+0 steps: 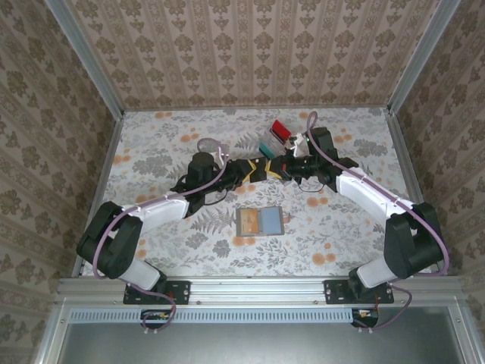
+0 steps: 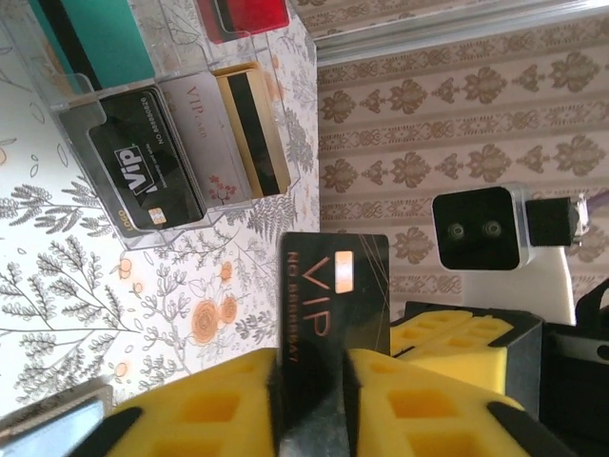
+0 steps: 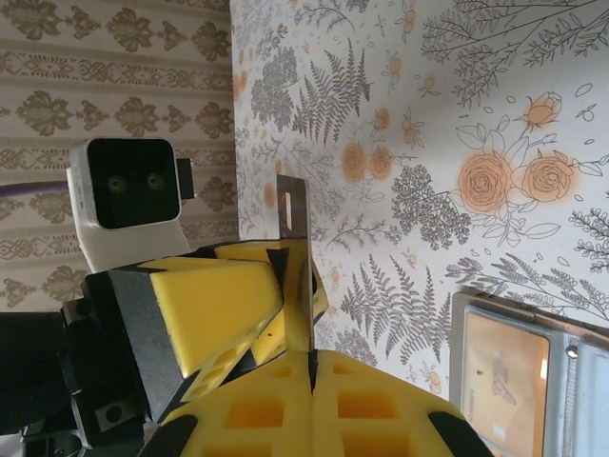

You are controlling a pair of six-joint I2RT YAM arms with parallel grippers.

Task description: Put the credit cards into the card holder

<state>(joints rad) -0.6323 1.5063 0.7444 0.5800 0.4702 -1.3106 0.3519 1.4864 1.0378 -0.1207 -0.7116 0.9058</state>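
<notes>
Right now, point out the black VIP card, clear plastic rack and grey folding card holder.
black VIP card (image 2: 333, 295): left wrist view, printed face.
clear plastic rack (image 2: 76, 103): left wrist view, wall corner.
grey folding card holder (image 1: 246, 222): top external view, left panel.

- I drive two arms of one build: the left arm (image 1: 163, 206) and right arm (image 1: 364, 189) have chunky black joint housings and smooth white link shells.
- A lilac cable (image 1: 445, 250) loops along each.
- On the left gripper (image 2: 309, 381) and right gripper (image 3: 312, 381) I see yellow foam pads (image 2: 219, 409) with square recesses, on black backing.
- Each wrist camera (image 3: 128, 186) is a white block with a black two-lens face.
- The base plates (image 1: 155, 292) are black.
</notes>
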